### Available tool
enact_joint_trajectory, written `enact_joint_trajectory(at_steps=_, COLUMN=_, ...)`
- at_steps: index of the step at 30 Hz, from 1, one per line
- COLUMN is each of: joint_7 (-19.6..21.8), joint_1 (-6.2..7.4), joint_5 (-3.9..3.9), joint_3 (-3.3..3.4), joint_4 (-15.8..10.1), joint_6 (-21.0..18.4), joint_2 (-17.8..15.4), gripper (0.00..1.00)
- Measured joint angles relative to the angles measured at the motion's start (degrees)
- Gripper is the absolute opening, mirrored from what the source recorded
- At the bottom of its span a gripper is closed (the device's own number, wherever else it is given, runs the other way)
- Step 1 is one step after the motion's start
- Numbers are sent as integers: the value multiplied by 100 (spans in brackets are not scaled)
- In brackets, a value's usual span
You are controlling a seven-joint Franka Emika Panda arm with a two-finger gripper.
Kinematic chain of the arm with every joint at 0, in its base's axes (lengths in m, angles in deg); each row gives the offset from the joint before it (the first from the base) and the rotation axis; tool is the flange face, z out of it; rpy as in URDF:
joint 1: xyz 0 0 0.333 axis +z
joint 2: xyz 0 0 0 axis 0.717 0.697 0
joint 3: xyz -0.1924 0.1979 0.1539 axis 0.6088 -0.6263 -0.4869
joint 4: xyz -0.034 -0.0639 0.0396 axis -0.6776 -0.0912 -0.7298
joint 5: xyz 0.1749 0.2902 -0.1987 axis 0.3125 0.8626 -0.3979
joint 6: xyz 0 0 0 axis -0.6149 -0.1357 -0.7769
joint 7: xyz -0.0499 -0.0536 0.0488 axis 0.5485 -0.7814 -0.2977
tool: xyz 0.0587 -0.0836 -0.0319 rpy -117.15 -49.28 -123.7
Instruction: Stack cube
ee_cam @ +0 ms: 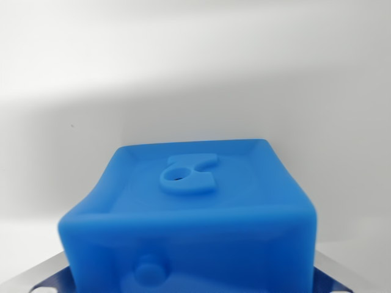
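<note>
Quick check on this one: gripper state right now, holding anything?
Gripper: shut on the blue cube, which sits between its metal fingers at the bottom of the wrist view.

We see a plain white bench [195, 73] filling the upper part of the wrist view — smooth, matte, crossed by a soft band of grey shadow from the wrist view's left. A blue cube [195, 220] fills the lower foreground; whether it rests on the bench or hangs above it, we cannot tell.

Blue cube [195, 213] fills lower frame, raised embossed figure on top, tilted.
</note>
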Motion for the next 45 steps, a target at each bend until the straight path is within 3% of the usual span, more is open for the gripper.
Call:
enact_joint_trajectory(at_steps=12, joint_7=0, joint_1=0, joint_5=0, joint_3=0, joint_4=-52, joint_6=-82, joint_2=-158, gripper=0)
enact_joint_trajectory(at_steps=34, joint_7=0, joint_1=0, joint_5=3, joint_3=-6, joint_4=-219, joint_6=-600, joint_2=-868, gripper=0)
enact_joint_trajectory(at_steps=45, joint_7=-162, joint_1=53, joint_5=-20, joint_3=-89, joint_4=-453, joint_6=-598, joint_2=-1053, gripper=0)
